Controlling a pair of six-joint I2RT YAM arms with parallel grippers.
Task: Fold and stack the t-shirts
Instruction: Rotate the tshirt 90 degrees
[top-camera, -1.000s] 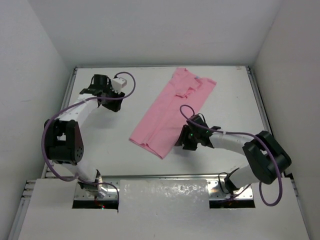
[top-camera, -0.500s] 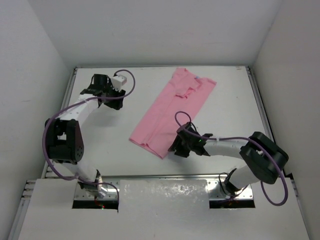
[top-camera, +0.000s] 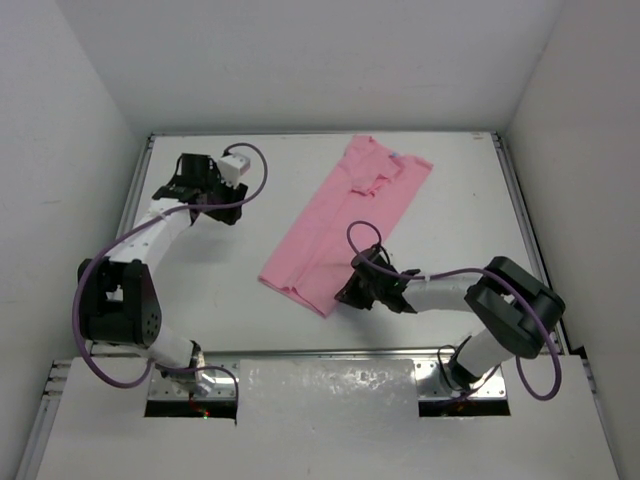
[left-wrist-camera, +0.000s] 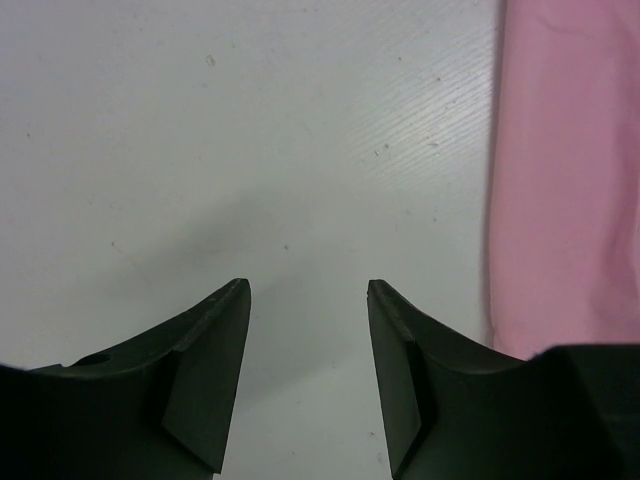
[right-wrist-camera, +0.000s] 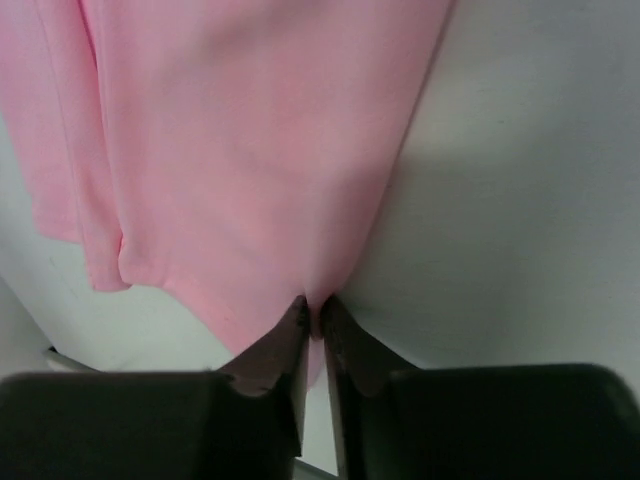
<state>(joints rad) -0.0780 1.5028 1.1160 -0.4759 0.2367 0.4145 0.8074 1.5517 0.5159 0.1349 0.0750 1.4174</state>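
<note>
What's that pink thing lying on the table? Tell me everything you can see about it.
It is a plain light-pink t-shirt, soft cloth with no print, folded lengthwise into a long strip. It lies flat on the white table, slanting from near the far edge towards the near middle, with the sleeves tucked at the far end. The right gripper is closed on its edge by the near corner; nothing else touches it.
</note>
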